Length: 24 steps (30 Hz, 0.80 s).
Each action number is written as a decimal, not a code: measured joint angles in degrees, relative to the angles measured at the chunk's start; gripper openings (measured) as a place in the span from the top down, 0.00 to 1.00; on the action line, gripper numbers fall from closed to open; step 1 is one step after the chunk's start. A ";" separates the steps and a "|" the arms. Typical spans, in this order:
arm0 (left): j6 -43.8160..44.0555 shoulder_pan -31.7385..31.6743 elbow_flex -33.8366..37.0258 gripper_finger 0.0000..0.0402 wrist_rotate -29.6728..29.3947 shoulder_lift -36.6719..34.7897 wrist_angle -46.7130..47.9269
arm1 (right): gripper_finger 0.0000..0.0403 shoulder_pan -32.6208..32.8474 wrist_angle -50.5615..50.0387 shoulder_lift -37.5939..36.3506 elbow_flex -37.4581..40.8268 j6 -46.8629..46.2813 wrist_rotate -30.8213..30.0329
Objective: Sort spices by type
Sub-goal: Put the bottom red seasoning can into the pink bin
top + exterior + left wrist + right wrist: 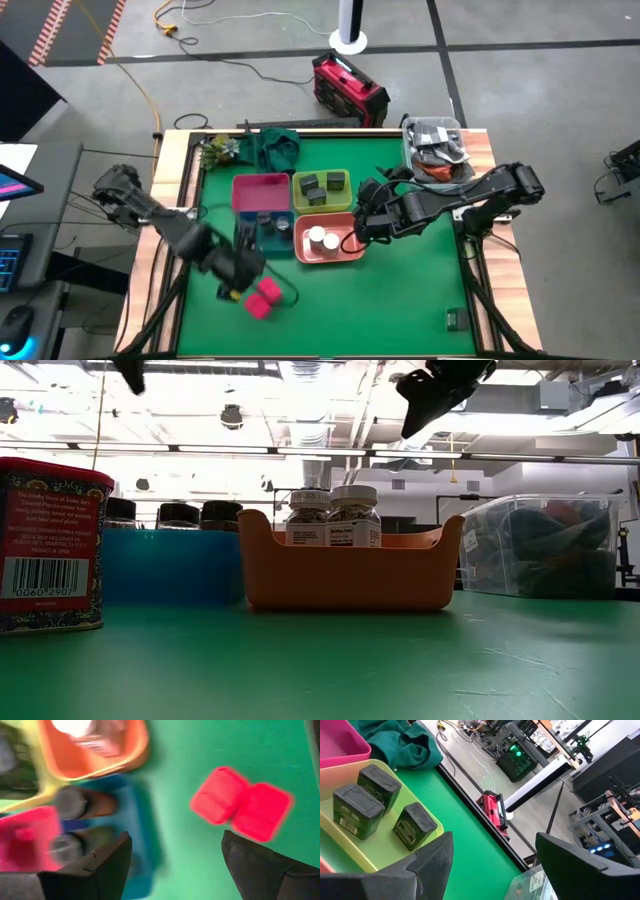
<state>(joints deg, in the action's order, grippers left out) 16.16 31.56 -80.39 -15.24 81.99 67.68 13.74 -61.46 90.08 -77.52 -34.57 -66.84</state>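
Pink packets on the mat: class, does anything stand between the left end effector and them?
Nothing visible does. The open left end effector hangs beside the pink packets, with bare green mat between.

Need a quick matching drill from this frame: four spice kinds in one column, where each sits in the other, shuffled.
Things:
1. dark grey square jars
2. white-topped round jars
3. dark-lidded round jars
4. bright pink square packets

Places:
A. bare green table mat
B. blue rectangular bin
C. yellow-green rectangular bin
D. orange rectangular bin

Pairs: 1-C, 2-D, 3-B, 4-A
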 joint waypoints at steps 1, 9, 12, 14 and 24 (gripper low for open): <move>2.01 2.07 0.01 0.27 -0.07 0.81 -0.82 | 0.21 -0.01 0.17 0.00 0.00 -0.01 -0.02; 12.19 11.67 0.03 0.27 5.65 8.76 -6.00 | 0.21 0.00 2.32 0.00 0.00 0.17 -0.03; 11.58 11.99 0.03 0.27 8.42 12.50 -8.23 | 0.21 0.00 3.37 0.00 0.00 0.41 -0.03; 10.43 11.94 0.07 0.27 9.05 14.39 -9.38 | 0.21 0.21 3.51 0.00 0.00 0.39 -0.03; 7.03 10.96 0.07 0.27 9.14 16.37 -12.75 | 0.21 2.90 3.71 -0.02 -0.02 0.50 0.24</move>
<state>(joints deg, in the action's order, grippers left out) 23.19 42.52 -80.31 -6.10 98.36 54.93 16.63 -57.75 90.06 -77.54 -34.06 -66.60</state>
